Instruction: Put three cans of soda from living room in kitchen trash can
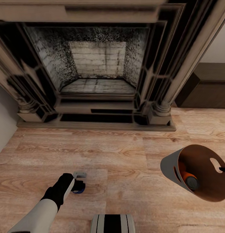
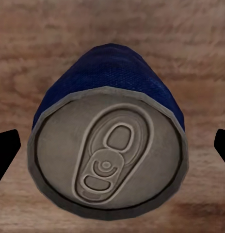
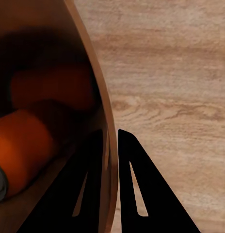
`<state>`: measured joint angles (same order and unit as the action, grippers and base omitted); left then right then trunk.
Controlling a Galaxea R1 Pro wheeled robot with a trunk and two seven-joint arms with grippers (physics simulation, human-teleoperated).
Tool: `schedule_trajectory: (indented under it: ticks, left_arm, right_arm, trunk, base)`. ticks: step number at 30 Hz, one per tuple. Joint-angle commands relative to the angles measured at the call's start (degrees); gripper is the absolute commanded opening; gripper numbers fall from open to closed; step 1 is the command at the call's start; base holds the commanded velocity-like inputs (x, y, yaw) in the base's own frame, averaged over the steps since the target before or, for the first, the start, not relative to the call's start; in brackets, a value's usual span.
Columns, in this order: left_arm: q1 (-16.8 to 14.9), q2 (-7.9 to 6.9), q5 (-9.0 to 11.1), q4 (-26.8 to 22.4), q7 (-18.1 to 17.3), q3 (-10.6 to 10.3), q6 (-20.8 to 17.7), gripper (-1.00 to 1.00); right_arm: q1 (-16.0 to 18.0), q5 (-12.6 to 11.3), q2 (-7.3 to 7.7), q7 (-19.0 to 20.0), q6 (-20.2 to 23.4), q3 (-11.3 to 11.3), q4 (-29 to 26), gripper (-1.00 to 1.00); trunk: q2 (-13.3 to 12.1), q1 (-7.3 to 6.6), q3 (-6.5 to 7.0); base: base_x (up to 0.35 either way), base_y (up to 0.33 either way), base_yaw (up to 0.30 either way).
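left claw (image 1: 80,185) apart around blue soda can (image 2: 108,145) on open floor (image 1: 125,155) | right claw (image 3: 108,160) clamped on trash can (image 1: 170,168) rim, cut off | orange cans (image 3: 25,145) inside

Bare floor (image 1: 125,152) round blue can (image 2: 110,145); fireplace (image 1: 96,71) ahead.

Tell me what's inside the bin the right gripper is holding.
The trash can, tilted and pinched at its wall by the right gripper, holds two orange soda cans; one shows a silvery end. The bin's wall covers its deeper bottom.

White left arm (image 1: 35,215), black wrist
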<state>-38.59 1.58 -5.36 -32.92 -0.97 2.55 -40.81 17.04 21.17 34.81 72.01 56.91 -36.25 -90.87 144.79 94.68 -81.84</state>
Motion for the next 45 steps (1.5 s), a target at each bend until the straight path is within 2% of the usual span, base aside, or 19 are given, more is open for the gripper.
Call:
schedule_trajectory:
  ticks: [1,5,6,16,29,35,37,39,40,42,43,45]
  left_arm:
    - [0.00,0.00,0.00,-0.03,0.00,0.00,0.02,1.00]
    - [0.00,0.00,0.00,-0.12,0.00,0.00,0.16,1.00]
    - [0.00,0.00,0.00,-0.14,0.00,0.00,0.17,-1.00]
    - [0.00,0.00,0.00,0.01,0.00,0.00,0.14,-1.00]
    - [0.00,0.00,-0.03,0.34,-1.16,0.00,-0.09,-1.00]
    - [-0.05,-0.03,-0.18,-0.02,-4.86,0.00,-1.66,-1.00]
    - [-0.12,-0.08,-0.11,-0.22,-6.29,-0.01,-3.82,-1.00]
    - [-0.30,-0.37,-0.12,-1.69,-10.53,-0.10,-6.32,-1.00]
    - [-0.32,-0.60,-0.17,-2.36,-11.73,-0.11,-7.09,-1.00]
    - [-0.40,-2.28,-0.15,-6.06,-15.81,-0.11,-11.50,-1.00]
    - [-0.41,-2.72,-0.14,-7.21,-16.65,-0.08,-12.66,-1.00]
    - [-0.43,-4.07,-0.09,-12.52,-19.70,-0.12,-16.68,-1.00]
  right_arm:
    - [0.03,-0.60,0.00,0.33,0.57,0.04,-0.01,-1.00]
    - [0.02,-0.60,0.00,0.33,0.57,0.11,-0.01,-1.00]
    - [0.02,-0.60,0.00,0.33,0.57,0.11,-0.01,-1.00]
    - [0.02,-0.57,0.00,0.33,0.57,0.13,-0.01,-1.00]
    - [0.08,-0.60,0.00,0.33,0.75,0.15,-0.01,-1.00]
    - [0.10,-0.66,0.02,0.33,0.91,0.39,0.02,-1.00]
    - [0.10,-0.67,0.01,0.37,1.14,1.84,0.04,-1.00]
    - [0.10,-0.62,0.02,0.40,2.98,4.80,0.02,-1.00]
    - [0.12,-0.60,0.02,0.40,3.09,5.41,0.01,-1.00]
    - [0.16,-0.55,0.02,0.41,3.09,6.90,0.00,-1.00]
    - [0.17,-0.54,0.01,0.41,3.09,7.11,0.00,-1.00]
    - [0.22,-0.58,-0.06,0.41,3.09,7.70,-0.01,-1.00]
  trunk:
    - [0.00,-0.01,0.00]
    - [0.00,-0.01,0.00]
    - [0.00,-0.01,0.00]
    - [0.00,-0.01,0.00]
    - [-0.17,-0.34,2.88]
    - [-0.25,-0.49,4.21]
    - [-0.28,-0.55,4.66]
    - [-0.31,-0.60,5.10]
    - [-0.32,-0.62,5.32]
    - [-0.35,-0.68,5.76]
    - [-0.36,-0.70,5.99]
    - [-0.39,-0.75,6.43]
  base:
    - [0.000,0.000,0.000]
    - [0.000,0.000,0.000]
    - [0.000,0.000,0.000]
    - [0.000,0.000,0.000]
    - [0.000,0.000,0.000]
    - [0.000,0.000,0.000]
    - [0.000,0.000,0.000]
    - [0.000,0.000,0.000]
    - [0.000,0.000,0.000]
    - [0.000,0.000,0.000]
    - [0.000,0.000,0.000]
    - [0.000,0.000,0.000]
